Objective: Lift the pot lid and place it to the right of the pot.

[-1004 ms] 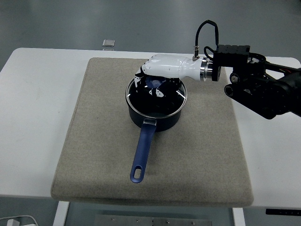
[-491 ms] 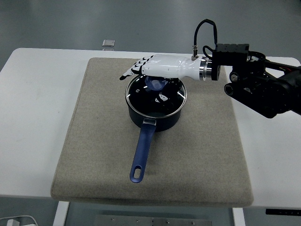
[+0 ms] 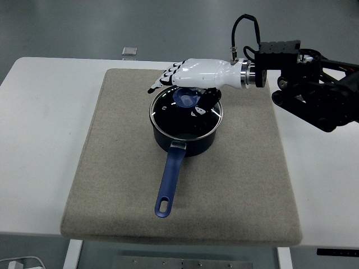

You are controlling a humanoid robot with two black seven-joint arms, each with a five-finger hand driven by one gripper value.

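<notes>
A dark blue pot point(image 3: 185, 131) with a long blue handle point(image 3: 170, 182) stands on the grey mat, the handle pointing toward the near edge. Its glass lid point(image 3: 180, 116) with a blue knob point(image 3: 185, 96) sits on the pot. My right hand point(image 3: 178, 93), white with black finger pads, hovers over the far part of the lid. Its fingers point(image 3: 164, 79) stretch out leftward past the rim, and the thumb hangs down beside the knob. The hand holds nothing.
The grey mat point(image 3: 112, 168) covers most of the white table point(image 3: 39, 140). A small silver square point(image 3: 129, 51) lies at the far edge. The black right arm point(image 3: 314, 95) reaches in over the mat's back right corner.
My right hand's fingers, curled down on the lid a second ago, have straightened out leftward, and the hand has risen slightly. The lid and the pot have not moved.
</notes>
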